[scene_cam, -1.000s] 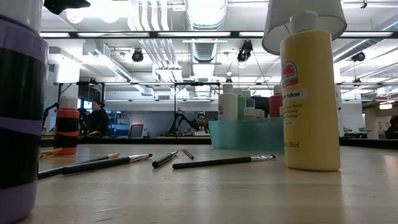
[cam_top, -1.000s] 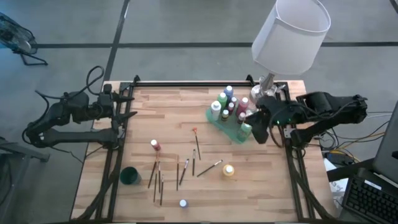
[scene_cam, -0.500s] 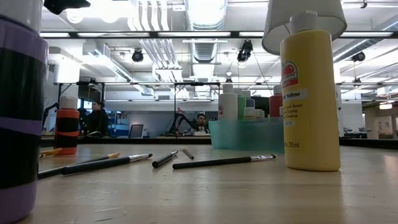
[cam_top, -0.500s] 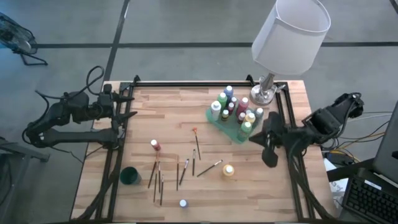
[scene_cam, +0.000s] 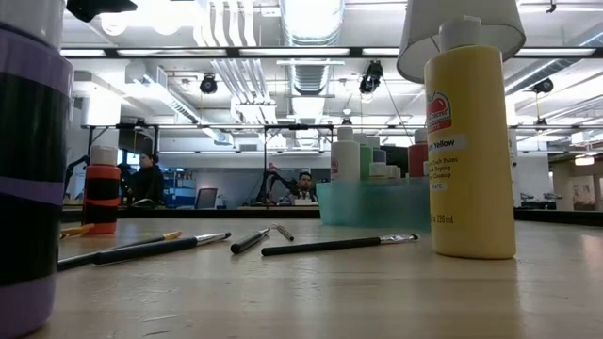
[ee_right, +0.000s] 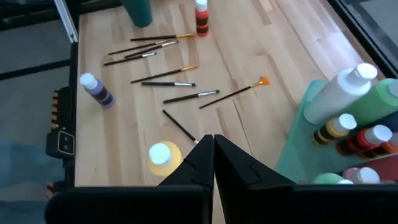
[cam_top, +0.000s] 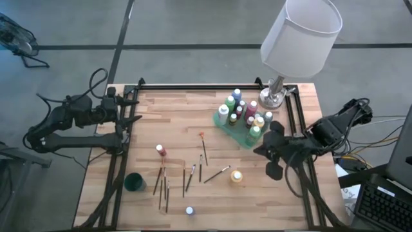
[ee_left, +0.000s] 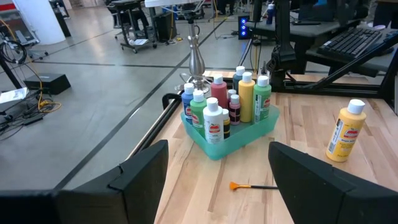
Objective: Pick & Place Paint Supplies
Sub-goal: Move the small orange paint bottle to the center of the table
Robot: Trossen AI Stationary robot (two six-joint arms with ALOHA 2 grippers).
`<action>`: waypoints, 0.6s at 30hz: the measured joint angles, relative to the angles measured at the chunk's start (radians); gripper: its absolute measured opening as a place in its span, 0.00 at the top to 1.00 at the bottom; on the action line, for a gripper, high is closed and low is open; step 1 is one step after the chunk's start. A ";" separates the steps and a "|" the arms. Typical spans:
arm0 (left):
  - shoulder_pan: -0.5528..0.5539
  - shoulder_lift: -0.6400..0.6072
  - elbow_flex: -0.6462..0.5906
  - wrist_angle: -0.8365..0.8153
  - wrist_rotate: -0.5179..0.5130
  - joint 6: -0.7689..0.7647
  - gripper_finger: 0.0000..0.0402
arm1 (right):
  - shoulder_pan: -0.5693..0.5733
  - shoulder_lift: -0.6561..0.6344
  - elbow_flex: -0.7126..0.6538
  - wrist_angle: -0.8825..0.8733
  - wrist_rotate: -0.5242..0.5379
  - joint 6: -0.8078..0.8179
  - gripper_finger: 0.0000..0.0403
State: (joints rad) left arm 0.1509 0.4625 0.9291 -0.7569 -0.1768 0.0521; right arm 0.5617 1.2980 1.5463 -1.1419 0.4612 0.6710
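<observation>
A translucent green tray (cam_top: pixel 226 127) at the far right of the table holds several white-capped paint bottles (cam_top: pixel 239 111). Loose on the wood stand a yellow bottle (cam_top: pixel 237 176), a red bottle (cam_top: pixel 160 151) and a purple bottle (cam_top: pixel 189 211). Several thin brushes (cam_top: pixel 163 184) lie flat between them, one with an orange tip (cam_top: pixel 203 147). My right gripper (cam_top: pixel 259 153) hovers shut and empty just near of the tray, to the right of the yellow bottle (ee_right: pixel 160 155). My left gripper (ee_left: pixel 217 180) waits open at the table's left edge (cam_top: pixel 132 120).
A dark green cup (cam_top: pixel 134 182) stands near the front left. A lamp with a white shade (cam_top: pixel 299 37) rises at the far right corner, its metal base (cam_top: pixel 271 98) behind the tray. Black rails (cam_top: pixel 199 86) frame the tabletop. Bare wood lies at the centre and far left.
My right gripper has swung away from the tray's right end toward the table's near edge, sinking a little and rolling as it went. It now hangs over the wood beside the yellow bottle. The bottles and brushes have stayed where they were.
</observation>
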 joint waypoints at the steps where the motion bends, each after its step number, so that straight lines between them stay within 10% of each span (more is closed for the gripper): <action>1: 0.000 0.000 0.000 0.000 0.000 0.000 0.30 | 0.000 0.004 0.000 0.003 -0.010 0.002 0.98; 18: 0.000 0.001 0.000 0.000 0.000 0.000 0.30 | -0.020 0.031 -0.012 -0.135 -0.023 0.106 0.94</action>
State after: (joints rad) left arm 0.1510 0.4634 0.9288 -0.7570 -0.1767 0.0521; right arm 0.5419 1.3289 1.5342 -1.2769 0.4382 0.7773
